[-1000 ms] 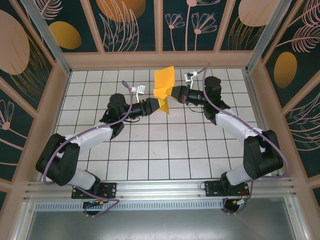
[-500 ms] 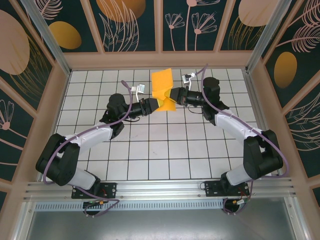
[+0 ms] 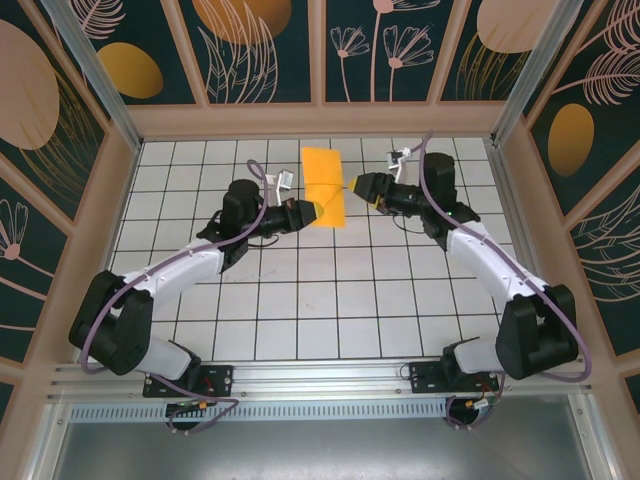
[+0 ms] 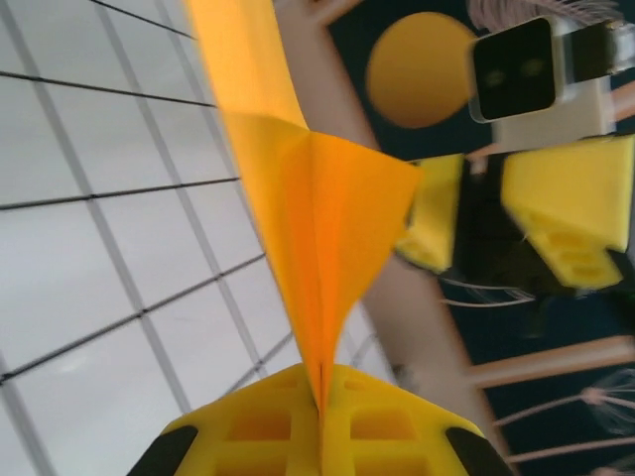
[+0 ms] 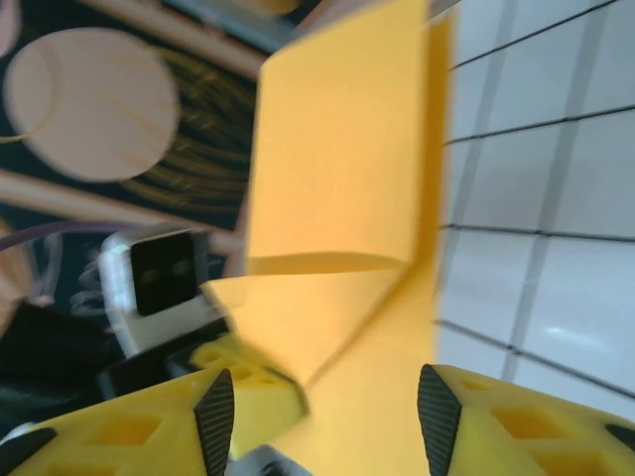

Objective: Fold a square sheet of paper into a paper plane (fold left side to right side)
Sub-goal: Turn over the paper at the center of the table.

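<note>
The square sheet of paper (image 3: 322,180) is orange-yellow, creased and partly folded, held up over the far middle tiles. My left gripper (image 3: 310,211) is shut on its lower near corner; in the left wrist view the paper (image 4: 317,228) rises straight out of the closed yellow fingers (image 4: 248,436). My right gripper (image 3: 360,186) stands open just right of the sheet, a small gap from its edge. From the right wrist view the paper (image 5: 347,178) hangs ahead of the spread right gripper (image 5: 325,416). The open right gripper (image 4: 476,213) also shows beyond the paper's right corner.
White tiled floor (image 3: 320,290) spreads below both arms. Wooden-framed dark floral walls (image 3: 320,50) close the back and sides, close behind the paper. The left arm's wrist camera (image 5: 164,278) faces the right gripper at short range.
The right gripper has let go of the paper and drawn back to the right. The sheet now hangs flatter from the left gripper, which has just taken hold.
</note>
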{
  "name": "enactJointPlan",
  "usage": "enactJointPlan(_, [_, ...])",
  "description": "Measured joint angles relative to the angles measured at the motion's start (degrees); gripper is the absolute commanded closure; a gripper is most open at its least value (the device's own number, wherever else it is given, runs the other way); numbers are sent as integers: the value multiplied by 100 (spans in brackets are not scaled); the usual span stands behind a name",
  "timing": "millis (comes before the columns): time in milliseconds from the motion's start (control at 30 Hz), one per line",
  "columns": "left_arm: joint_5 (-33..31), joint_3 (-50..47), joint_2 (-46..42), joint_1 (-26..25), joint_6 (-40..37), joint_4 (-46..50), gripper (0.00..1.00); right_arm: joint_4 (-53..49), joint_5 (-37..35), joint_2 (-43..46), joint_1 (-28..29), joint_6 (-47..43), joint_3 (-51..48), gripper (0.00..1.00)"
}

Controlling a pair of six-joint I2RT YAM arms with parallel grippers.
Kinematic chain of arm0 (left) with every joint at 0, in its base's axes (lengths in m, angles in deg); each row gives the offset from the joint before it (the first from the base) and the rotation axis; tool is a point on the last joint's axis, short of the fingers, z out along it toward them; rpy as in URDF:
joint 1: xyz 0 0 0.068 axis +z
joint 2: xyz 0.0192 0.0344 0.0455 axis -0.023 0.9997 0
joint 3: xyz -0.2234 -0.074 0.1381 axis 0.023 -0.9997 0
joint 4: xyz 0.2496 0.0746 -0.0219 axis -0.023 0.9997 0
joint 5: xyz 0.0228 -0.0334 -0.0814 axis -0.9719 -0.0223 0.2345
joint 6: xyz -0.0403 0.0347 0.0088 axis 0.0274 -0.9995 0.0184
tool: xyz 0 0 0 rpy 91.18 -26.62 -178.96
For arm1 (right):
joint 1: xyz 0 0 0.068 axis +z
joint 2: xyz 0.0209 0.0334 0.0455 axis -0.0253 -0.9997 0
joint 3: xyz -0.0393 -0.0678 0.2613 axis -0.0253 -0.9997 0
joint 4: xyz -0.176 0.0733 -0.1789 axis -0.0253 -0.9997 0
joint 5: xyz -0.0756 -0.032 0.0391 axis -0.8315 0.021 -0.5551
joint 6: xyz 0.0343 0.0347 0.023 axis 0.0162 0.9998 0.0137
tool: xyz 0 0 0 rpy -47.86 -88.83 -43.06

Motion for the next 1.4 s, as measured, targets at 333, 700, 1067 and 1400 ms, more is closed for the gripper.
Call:
enactJointPlan(333, [-3598,2299,195,-907,-1663,4328,97,-1694,-2315,957,-975,-885,-350,41])
enactJointPlan(700, [-6607,4701,2610,-1803,-1082,8056,95,-1941,-2730,1093,-1117,-1084,-927,41])
enactJointPlan(1067, [-6749,5633,4597,-2124,-769,9289,88,-1797,-2446,1305,-1134,-1080,-1080,41])
enactJointPlan(1400, [-5862,6540,5272,-2124,-1102,9256,42,-1803,-2330,1320,-1305,-1091,-1172,39])
